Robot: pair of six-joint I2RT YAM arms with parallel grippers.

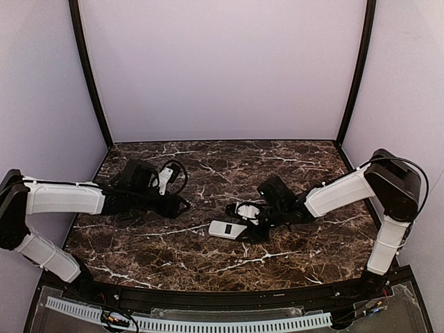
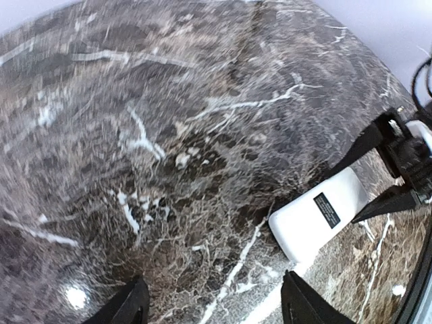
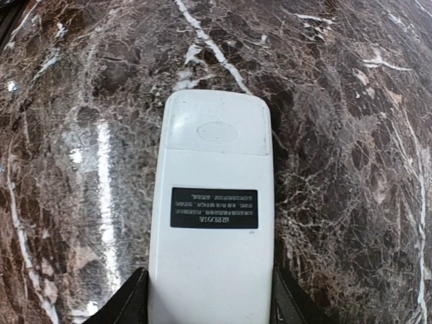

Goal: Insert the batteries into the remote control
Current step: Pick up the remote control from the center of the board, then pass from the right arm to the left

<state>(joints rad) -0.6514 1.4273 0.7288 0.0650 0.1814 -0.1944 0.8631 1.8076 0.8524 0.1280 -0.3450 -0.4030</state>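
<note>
Gripping remote control (image 3: 212, 270) sides, R jaws; L jaws open, empty; label (image 3: 213, 207) print clear R wrist only.

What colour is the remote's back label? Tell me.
The label on the remote is black with pale print; clearest in the right wrist view.

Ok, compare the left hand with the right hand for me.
The left hand stands open, with only bare marble table between its fingers. The right hand is closed on the two long sides of the remote control. The left hand sits apart from the remote control, while the right hand grips one end of it. Both are black, two-fingered and low over the table.
</note>
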